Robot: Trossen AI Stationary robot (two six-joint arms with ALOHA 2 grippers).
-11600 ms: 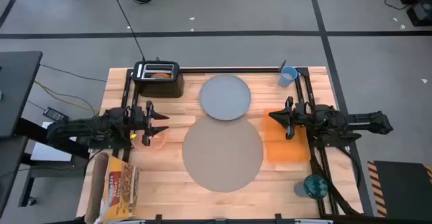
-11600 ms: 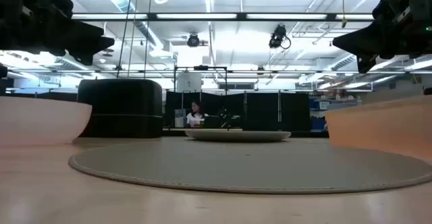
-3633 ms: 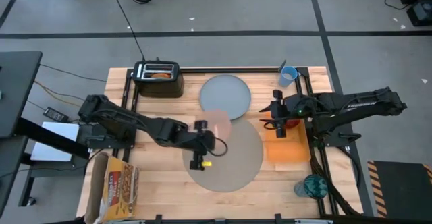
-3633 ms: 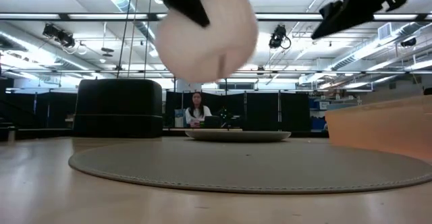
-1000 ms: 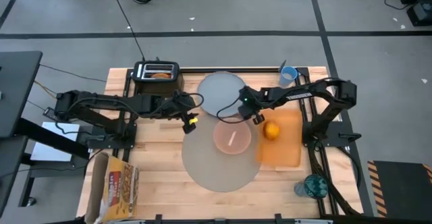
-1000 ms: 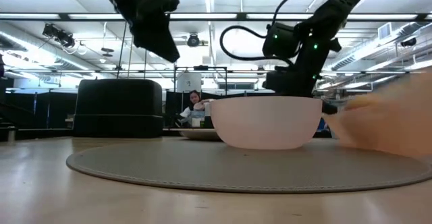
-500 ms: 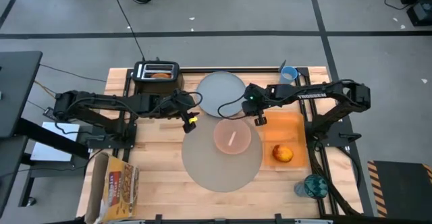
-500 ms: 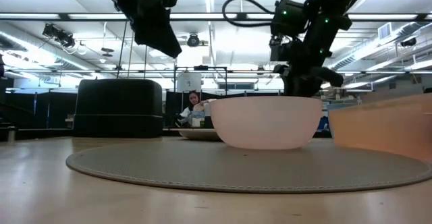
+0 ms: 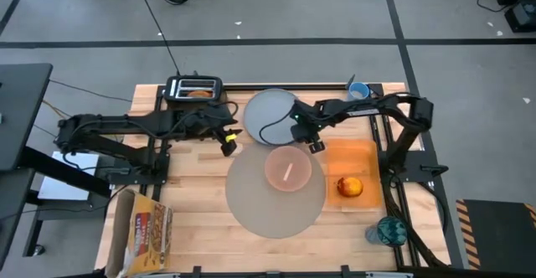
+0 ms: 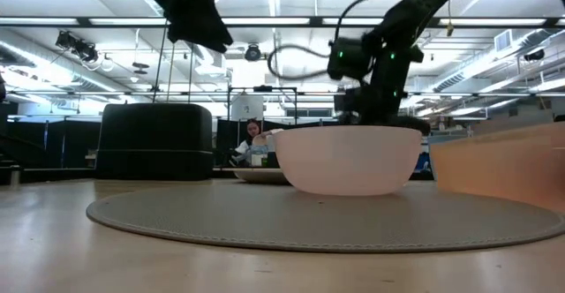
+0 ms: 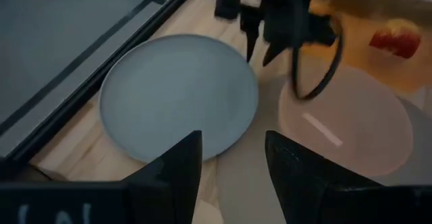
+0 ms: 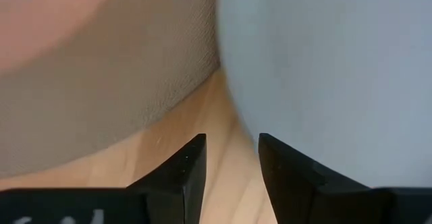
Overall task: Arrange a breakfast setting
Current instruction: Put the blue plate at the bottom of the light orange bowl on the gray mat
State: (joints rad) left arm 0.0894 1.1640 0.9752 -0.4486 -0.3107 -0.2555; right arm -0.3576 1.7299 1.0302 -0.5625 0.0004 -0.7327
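- Two arms reach in over the wooden table (image 9: 201, 194), one from each side
- Left gripper (image 9: 227, 141): positioned above the table beside the near-left edge of the grey plate (image 9: 270, 118); its fingers (image 11: 177, 163) are spread apart and hold nothing
- Right gripper (image 9: 300, 136): positioned low at the right-hand edge of the grey plate, close to where the plate nears the placemat (image 9: 251, 203); its fingers (image 12: 191, 163) stand apart with bare wood visible between them and hold nothing
- Placemat: large, round and tan, lying flat at the centre of the table
- Small pink bowl (image 9: 288, 169): upright on the upper right part of the placemat, with a short pale object lying inside it; its identity cannot be determined
- Grey plate: flat on the table just behind the placemat, and whether the two rims touch cannot be determined
- Apple (image 9: 351, 187): lying on the orange board (image 9: 362, 157) to the right of the placemat
- Light-blue cup (image 9: 358, 92): upright near the far right corner of the table
- Black toaster (image 9: 196, 93): at the far left corner, with a bagel (image 9: 198, 95) seated in its slot
- Yellow cereal box (image 9: 143, 230): lying flat at the near left corner
- Low view: a person (image 10: 253, 143) is visible in the room well beyond the table
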